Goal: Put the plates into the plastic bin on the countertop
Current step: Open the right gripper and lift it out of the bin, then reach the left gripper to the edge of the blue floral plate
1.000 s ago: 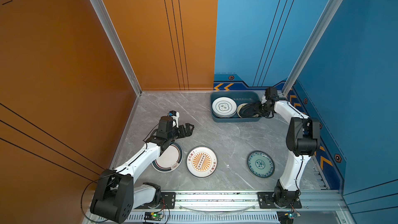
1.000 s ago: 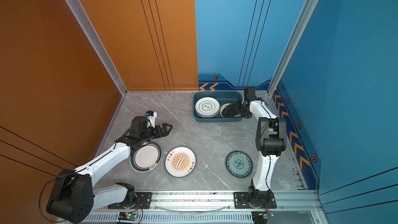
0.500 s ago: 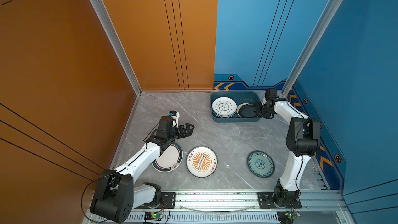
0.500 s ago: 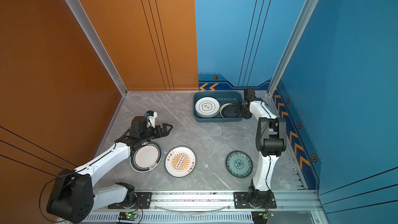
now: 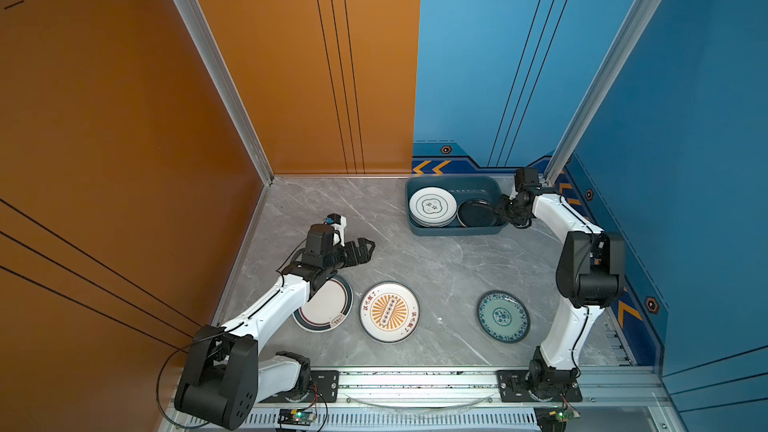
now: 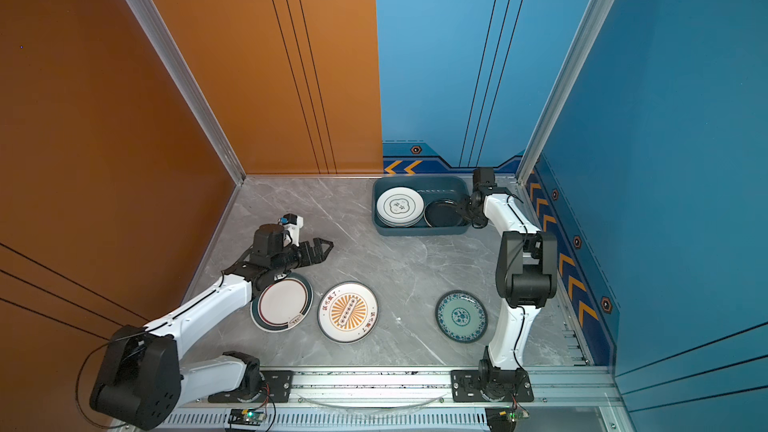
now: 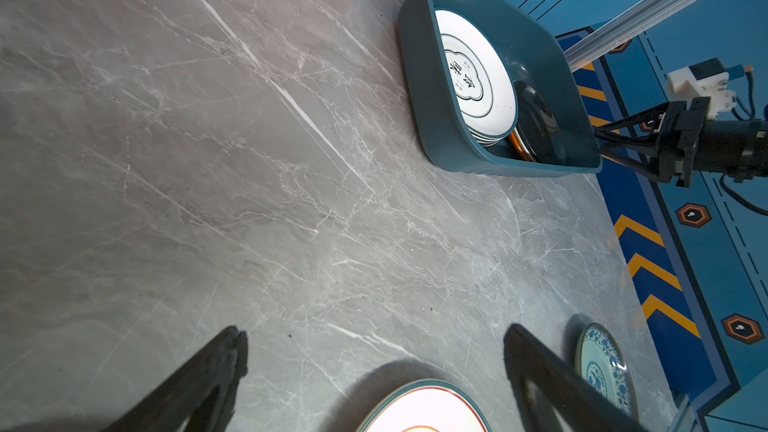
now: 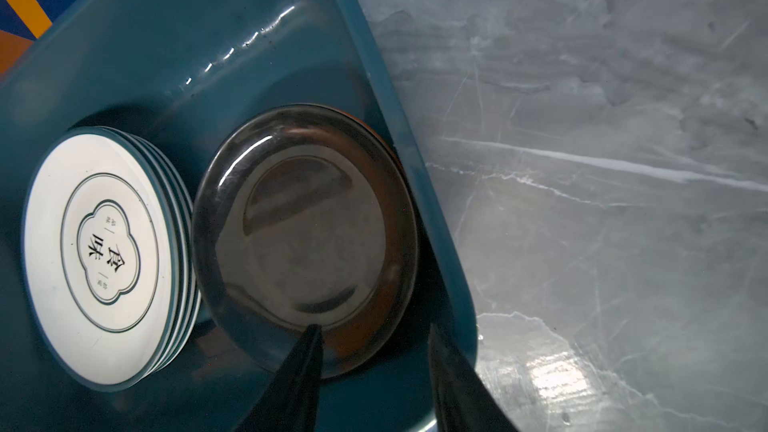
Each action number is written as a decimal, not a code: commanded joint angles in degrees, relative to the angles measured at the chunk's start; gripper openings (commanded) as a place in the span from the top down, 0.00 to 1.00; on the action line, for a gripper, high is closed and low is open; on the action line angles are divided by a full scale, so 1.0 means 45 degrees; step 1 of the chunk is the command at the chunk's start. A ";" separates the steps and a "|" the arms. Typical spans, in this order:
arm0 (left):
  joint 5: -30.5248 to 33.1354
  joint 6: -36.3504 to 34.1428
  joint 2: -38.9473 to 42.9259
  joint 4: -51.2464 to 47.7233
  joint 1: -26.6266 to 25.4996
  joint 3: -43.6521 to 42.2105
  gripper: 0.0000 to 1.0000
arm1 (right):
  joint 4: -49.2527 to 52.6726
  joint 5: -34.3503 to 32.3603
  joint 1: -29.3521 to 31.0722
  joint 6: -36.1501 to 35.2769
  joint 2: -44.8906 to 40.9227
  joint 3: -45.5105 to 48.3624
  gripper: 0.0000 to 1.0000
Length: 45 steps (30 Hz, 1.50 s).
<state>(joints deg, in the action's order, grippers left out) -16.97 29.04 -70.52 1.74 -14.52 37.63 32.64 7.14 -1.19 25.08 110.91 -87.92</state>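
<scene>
Crockery divided between countertop (image 5: 436, 268) and plastic bin (image 5: 453, 231).
Left gripper (image 5: 369, 253) gapes empty near dark-rimmed plate (image 5: 328, 309) and sunburst plate (image 5: 389, 312); cloud-emblem stack (image 5: 432, 206) and black plate (image 5: 476, 214) sit binned; teal plate (image 5: 503, 316) lies apart; right gripper (image 8: 372, 326), jaws parted, grips nothing.

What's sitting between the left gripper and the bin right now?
Nothing: only bare countertop lies between the left gripper and the bin, as both top views and the left wrist view show.
</scene>
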 commanded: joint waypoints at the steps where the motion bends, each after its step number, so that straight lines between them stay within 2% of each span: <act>1: -0.0429 0.0100 -0.0010 -0.0194 -0.0019 0.0279 0.02 | 0.0558 -0.0445 -0.0028 -0.0300 -0.0684 0.0229 0.55; 6: -0.0830 0.0007 -0.0349 -0.0295 -0.0818 0.0942 0.04 | 0.0539 -0.0283 -0.0009 -0.0340 -0.1362 0.0494 0.55; 9: -0.1352 -0.0219 -0.1028 -0.0401 -0.1790 0.1678 0.04 | 0.0538 -0.0256 -0.0018 -0.0397 -0.1865 0.0793 0.54; 17: -0.2543 -0.0964 -0.4200 -0.0680 -0.5250 0.4404 0.07 | 0.0320 -0.0185 -0.0373 -0.0525 -0.3336 0.2294 0.53; 23: -0.3473 -0.0906 -0.6697 -0.0616 -0.6870 0.6463 0.10 | 0.0041 0.0142 -0.0687 -0.0476 -0.4116 0.3305 0.52; 26: -0.3977 -0.0857 -0.7756 -0.0611 -0.7469 0.7216 0.13 | -0.0167 0.0250 -0.0809 -0.0447 -0.4492 0.3830 0.53; 28: -0.4255 -0.0780 -0.8487 -0.0601 -0.7787 0.7643 0.18 | -0.0326 0.0355 -0.0885 -0.0404 -0.4705 0.4151 0.52; 34: -0.4723 -0.0404 -1.0275 -0.0523 -0.8523 0.8829 0.22 | -0.0719 0.0696 -0.1075 -0.0321 -0.4848 0.4733 0.52; 40: -0.4939 -0.0139 -1.1561 -0.0696 -0.8980 0.9994 0.27 | -0.0940 0.0860 -0.1120 -0.0319 -0.4891 0.5060 0.52; 45: -0.4451 -0.0521 -1.2433 -0.2190 -0.9235 1.1166 0.31 | -0.1096 0.1003 -0.1273 -0.0329 -0.4960 0.5295 0.52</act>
<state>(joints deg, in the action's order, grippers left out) -37.52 27.88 -124.70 -3.29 -55.22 84.93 28.82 10.70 -6.20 23.83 90.21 -65.06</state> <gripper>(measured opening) 0.697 0.476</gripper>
